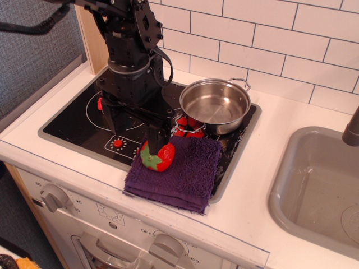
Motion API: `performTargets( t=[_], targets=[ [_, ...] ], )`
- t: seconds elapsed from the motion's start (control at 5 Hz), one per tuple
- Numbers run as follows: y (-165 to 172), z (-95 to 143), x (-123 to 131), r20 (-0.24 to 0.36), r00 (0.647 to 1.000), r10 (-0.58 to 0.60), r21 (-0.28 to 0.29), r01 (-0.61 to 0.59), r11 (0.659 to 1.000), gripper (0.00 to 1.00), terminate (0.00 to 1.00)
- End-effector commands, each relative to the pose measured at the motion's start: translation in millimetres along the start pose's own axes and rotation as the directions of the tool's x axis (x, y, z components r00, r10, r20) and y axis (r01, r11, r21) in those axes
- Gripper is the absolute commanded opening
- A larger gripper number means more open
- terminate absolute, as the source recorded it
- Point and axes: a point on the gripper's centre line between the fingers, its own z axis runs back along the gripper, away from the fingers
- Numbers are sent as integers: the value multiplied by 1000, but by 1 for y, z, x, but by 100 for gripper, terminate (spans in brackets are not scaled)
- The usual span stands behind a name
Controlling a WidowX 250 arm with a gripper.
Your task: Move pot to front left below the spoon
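1. Toy kitchen counter: black stovetop (73, 126) inset at left, grey sink (314, 185) at right, white tiled wall behind.
2. Black robot gripper (134, 120) hanging low over the middle of the stovetop, fingers pointing down toward the front edge; fingertips well apart, so clearly open. Nothing visibly held.
3. Pot (215, 104) sitting upright at the back right of the stovetop, at about 2 o'clock from the gripper and near but apart from it. Shiny, round, shallow, empty inside.
4. One wire handle of the pot showing at its 1 o'clock rim, toward the wall; the opposite handle at its 7 o'clock side, low and partly hidden. Handle axis therefore running roughly 1 to 7 o'clock.
5. Spoon (188, 128) with red handle lying on the left burner at the gripper's 10 o'clock, mostly hidden behind it; bowl not clearly seen.
6. Purple cloth (185, 174) folded over the front right of the stovetop, hanging past the front rim, with a strawberry (158, 157) on its left corner, directly at 6 o'clock from the gripper.
7. Open room: bare cooktop at the gripper's 9 o'clock, in front of the left burner.
8. Judgement: reach toward 2 o'clock needed first, then a carry toward 8 o'clock, clear of strawberry and cloth.
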Motion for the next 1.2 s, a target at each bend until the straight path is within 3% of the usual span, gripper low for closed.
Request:
performTargets(
  t=[0.0,0.2,0.6,0.8,1.0],
  targets=[
    [0,0,0,0,1000,0,0,0,1000,100,0],
    [1,8,31,23,998,55,4,-55,998,100,0],
    [10,37,99,61,984,168,-70,-164,984,100,0],
    [18,7,129,-29,982,186,-18,-186,982,100,0],
    [25,-29,140,-116,977,177,64,-170,983,100,0]
  ],
)
